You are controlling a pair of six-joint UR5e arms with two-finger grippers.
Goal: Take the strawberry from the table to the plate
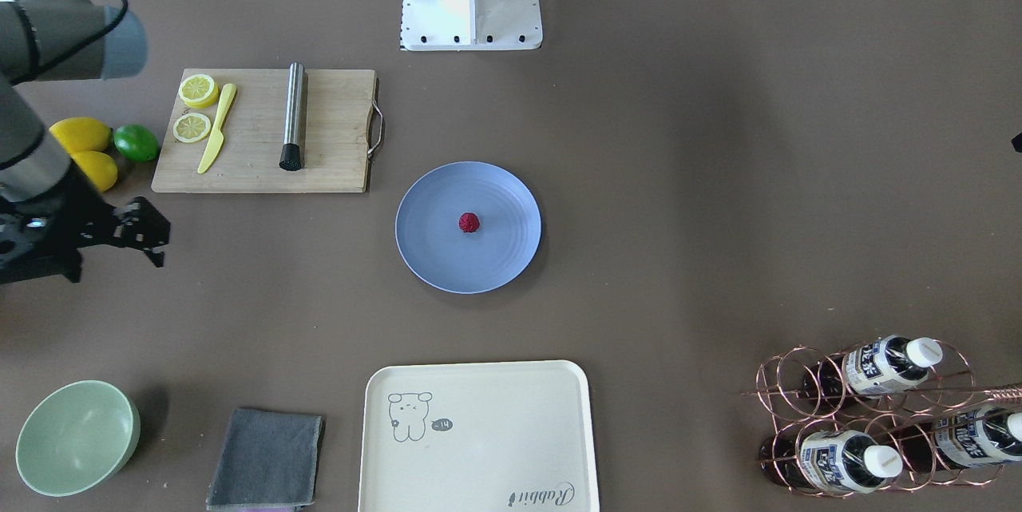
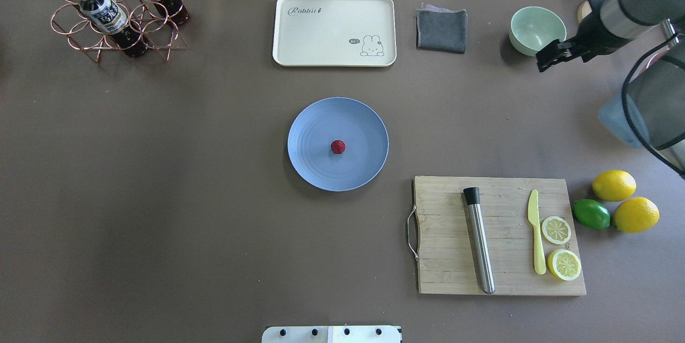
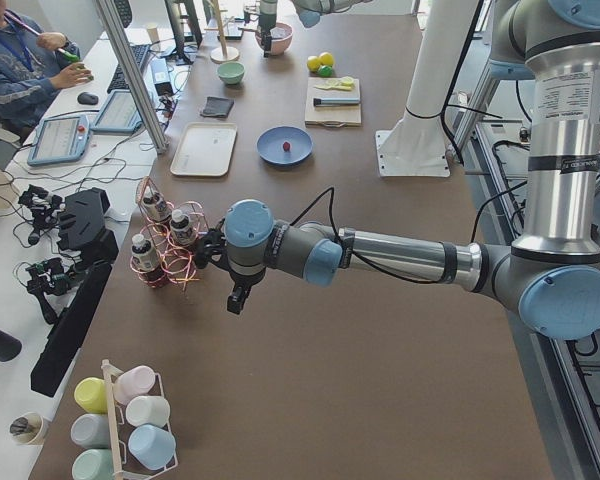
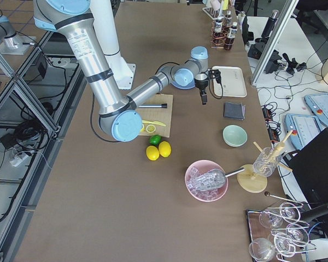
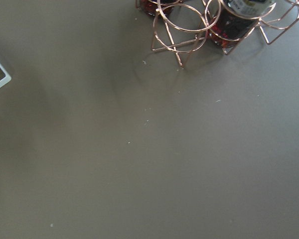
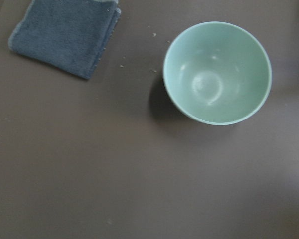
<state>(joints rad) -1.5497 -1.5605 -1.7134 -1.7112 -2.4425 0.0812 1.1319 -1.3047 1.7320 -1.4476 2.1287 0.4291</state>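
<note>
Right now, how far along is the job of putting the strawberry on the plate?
Done: the strawberry lies near the middle of the blue-grey plate. In hand: nothing. The right gripper is empty and well away from the plate, near the pale green bowl. Left to do: nothing that I can see.

The left gripper (image 3: 237, 298) appears only in the exterior left view, dark, with its jaws open. The right gripper (image 1: 152, 236) is dark, its jaws open. The tray (image 1: 479, 432) and cloth (image 1: 267, 456) run off the bottom edge.
</note>
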